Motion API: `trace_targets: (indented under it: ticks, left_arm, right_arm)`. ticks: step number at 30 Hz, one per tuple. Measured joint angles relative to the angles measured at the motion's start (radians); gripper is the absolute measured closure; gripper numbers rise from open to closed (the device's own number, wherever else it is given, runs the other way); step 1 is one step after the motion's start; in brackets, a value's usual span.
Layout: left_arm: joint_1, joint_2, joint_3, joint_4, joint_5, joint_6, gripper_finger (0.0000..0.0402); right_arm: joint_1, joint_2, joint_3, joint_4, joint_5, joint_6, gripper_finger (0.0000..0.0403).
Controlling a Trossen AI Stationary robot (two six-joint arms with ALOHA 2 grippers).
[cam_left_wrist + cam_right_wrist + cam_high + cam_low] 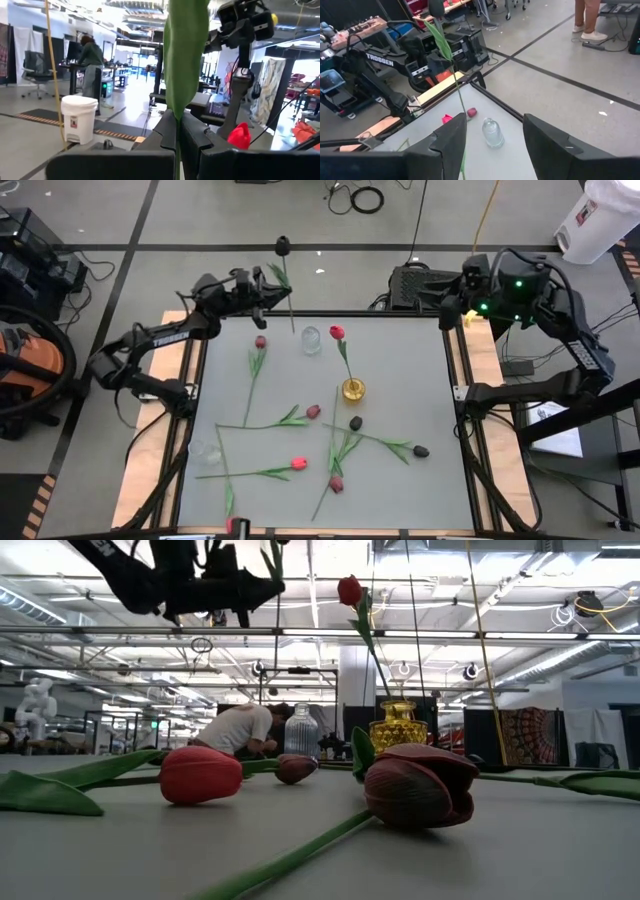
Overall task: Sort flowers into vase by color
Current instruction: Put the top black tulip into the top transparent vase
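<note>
My left gripper (270,298) is shut on a dark-headed tulip (283,246) over the table's far edge, left of centre. The flower's long stem (460,100) hangs down near a clear glass vase (311,340). An amber vase (353,390) at mid-table holds one red tulip (337,332), its stem stuck into the neck. Several flowers with red, maroon or dark heads lie flat on the table (400,360), among them a red one (298,463). My right gripper (452,308) hangs open above the far right corner, touching nothing. My left gripper pinches the tulip between its two fingers at the middle of the stem, where a green leaf (186,60) rises past the fingertips. The fingers come about level from the table's left and lie across the stem. The flower is lifted clear, nearly upright, head up, lower stem hanging free.
A second clear glass (205,450) stands near the table's left edge. In the low view a red head (200,774) and a maroon head (420,785) lie close to the near edge. People show in the room beyond the table. A white bin (595,215) stands far right.
</note>
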Motion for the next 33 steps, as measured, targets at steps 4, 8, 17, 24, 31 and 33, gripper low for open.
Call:
trace_targets:
  ticks: [4,8,17,24,31,33]
  left_arm:
    - [-0.008,0.03,0.013,0.004,0.0,0.044,0.0399]
    - [-0.021,0.079,0.03,0.005,-0.003,0.076,0.0399]
    - [-0.04,0.159,0.079,0.046,-0.01,0.078,0.0399]
    - [-0.041,0.203,0.138,0.047,-0.017,0.078,0.0399]
    - [-0.047,0.25,0.159,0.038,-0.019,0.077,0.0399]
    - [-0.047,0.252,0.159,0.038,-0.019,0.078,0.0399]
  right_arm:
    - [0.0,0.012,0.0,0.001,0.0,0.004,0.0215]
    - [0.0,0.027,0.0,0.001,0.0,0.027,0.0215]
    - [0.0,0.037,0.0,0.0,0.0,0.0,0.0215]
    - [0.0,0.036,0.0,0.0,0.0,-0.008,0.0215]
    - [0.0,0.036,0.0,0.0,0.0,-0.03,0.0215]
    - [0.0,0.036,0.0,0.0,0.0,-0.031,0.0215]
